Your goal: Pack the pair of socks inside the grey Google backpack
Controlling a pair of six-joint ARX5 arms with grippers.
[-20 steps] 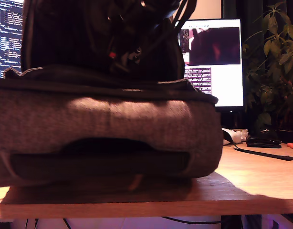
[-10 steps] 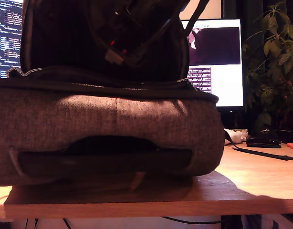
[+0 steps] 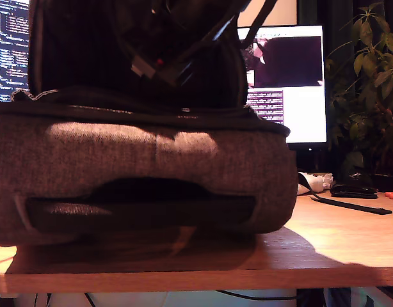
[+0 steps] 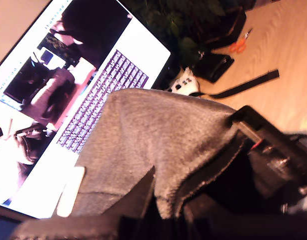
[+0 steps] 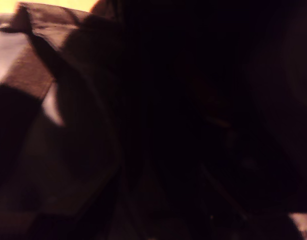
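Grey backpack [image 3: 145, 173] lies on the desk [image 3: 337, 243], filling the exterior view from 9 o'clock to centre. My first claw [image 4: 193, 210] pinches its raised grey flap [image 4: 158, 145]. My second claw: too dark, cannot tell. Socks not visible.

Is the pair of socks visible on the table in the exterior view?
No: the exterior view shows the grey backpack filling the left and centre of the wooden table, with no pale sock bundle on the bare wood.
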